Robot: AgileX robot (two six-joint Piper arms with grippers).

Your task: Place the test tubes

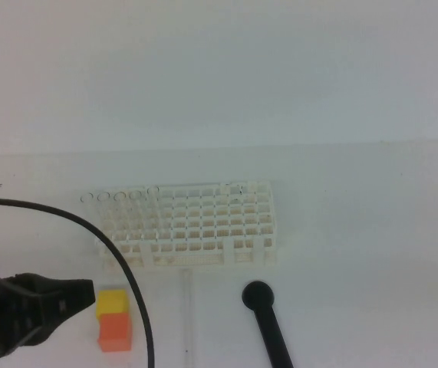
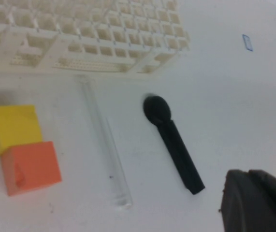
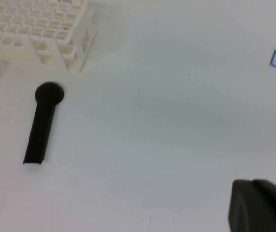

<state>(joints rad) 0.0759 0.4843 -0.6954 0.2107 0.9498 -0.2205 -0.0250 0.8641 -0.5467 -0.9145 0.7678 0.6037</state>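
1. The closed, empty left gripper is low; the clear glass test tube lies flat ahead, just right of the yellow cube and orange cube.
2. The right gripper is over the bare white table; its opening cannot be told.
3. Risk: grazing the cubes could roll the tube away.

Bright, even, diffuse light washes the white counter out. The pale test tube rack barely separates from it, and the clear test tube nearly vanishes. Shadows are faint and soft. The left gripper, low on the robot's left, and the right gripper, at its wrist view's edge, are dark, defocused masses.
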